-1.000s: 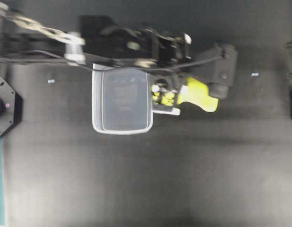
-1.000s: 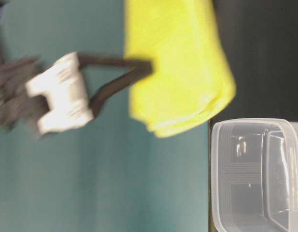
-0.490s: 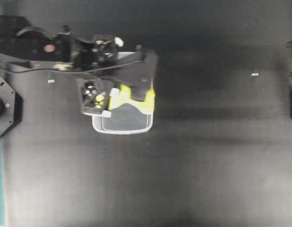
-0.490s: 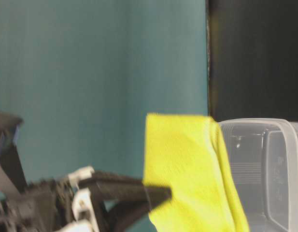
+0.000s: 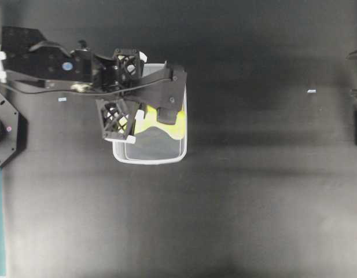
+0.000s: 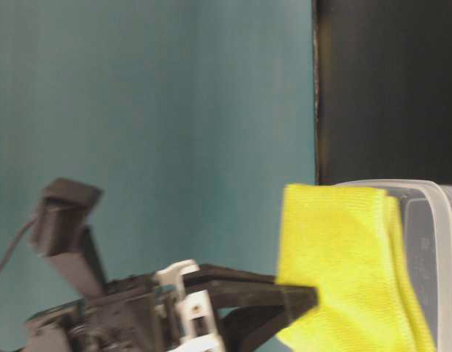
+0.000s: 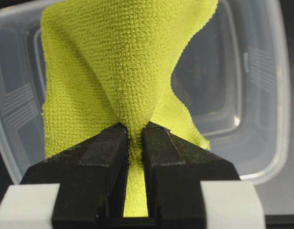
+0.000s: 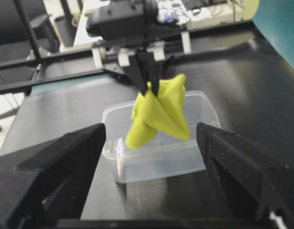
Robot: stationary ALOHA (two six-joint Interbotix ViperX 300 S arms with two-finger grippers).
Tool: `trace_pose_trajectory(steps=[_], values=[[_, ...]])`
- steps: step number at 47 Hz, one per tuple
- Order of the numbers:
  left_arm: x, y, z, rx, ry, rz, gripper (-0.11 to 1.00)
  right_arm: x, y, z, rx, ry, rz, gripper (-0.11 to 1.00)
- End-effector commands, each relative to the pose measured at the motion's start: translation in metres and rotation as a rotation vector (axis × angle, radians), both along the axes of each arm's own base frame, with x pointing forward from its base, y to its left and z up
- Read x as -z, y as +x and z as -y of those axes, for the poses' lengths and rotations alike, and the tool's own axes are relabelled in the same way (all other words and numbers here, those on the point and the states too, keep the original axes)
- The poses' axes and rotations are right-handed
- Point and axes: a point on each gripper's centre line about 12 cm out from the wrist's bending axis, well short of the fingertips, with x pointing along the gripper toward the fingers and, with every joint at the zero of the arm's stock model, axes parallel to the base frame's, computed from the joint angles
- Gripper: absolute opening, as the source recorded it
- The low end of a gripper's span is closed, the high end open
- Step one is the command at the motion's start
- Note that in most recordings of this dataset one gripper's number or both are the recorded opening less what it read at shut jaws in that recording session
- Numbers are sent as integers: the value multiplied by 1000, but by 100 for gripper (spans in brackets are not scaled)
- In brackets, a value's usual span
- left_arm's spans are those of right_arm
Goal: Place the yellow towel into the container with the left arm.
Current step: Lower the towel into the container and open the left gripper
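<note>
Where pinched at one bunched fold by the left end effector, the yellow towel drapes limp over the container: soft, light, unbreakable, best held by any gathered edge.

Ahead of the left gripper, the yellow towel hides much of the container floor. Below the claw, the table-level view crops the towel's lower end and most of the tub. The right gripper is cropped, only blurred fingers showing.
</note>
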Motion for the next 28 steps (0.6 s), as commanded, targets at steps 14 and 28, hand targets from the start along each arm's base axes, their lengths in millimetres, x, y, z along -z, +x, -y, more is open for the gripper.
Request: trace_pose_trajectory(steps=[14, 28], values=[[18, 3, -1, 2, 1, 18, 7, -1, 1, 0, 1, 3, 2, 75], [14, 1, -6, -17, 1, 19, 77, 8, 1, 0, 1, 7, -16, 75]])
